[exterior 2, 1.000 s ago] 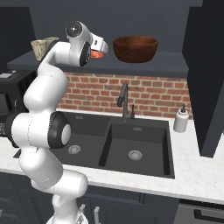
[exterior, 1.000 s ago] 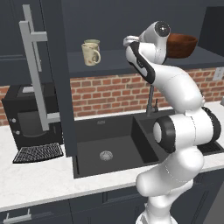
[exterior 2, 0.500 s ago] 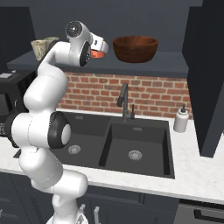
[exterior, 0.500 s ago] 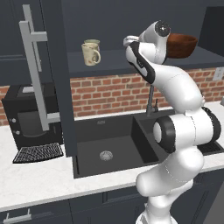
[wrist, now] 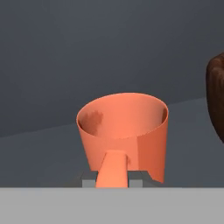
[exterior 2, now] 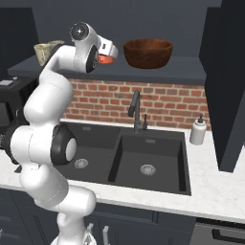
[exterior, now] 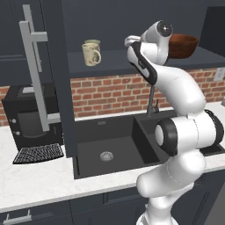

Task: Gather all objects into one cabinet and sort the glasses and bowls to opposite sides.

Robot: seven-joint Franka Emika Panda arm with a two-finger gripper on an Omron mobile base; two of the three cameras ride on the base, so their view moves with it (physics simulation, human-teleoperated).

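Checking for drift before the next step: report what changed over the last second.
Only the arm shifted slightly. The gripper stays shut on the orange mug by its handle, over the cabinet shelf left of the bowl. The cream mug and the grey-green mug behind it sit as before at the shelf's other end.

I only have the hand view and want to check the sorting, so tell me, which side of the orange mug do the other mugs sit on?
Observer: The cream mug and the grey-green mug stand at the shelf's left end, left of the orange mug.
Operator: And the bowl?
Observer: The brown bowl sits alone on the shelf to its right.
Operator: Is the door clear?
Observer: The cabinet door stands swung open at the left.
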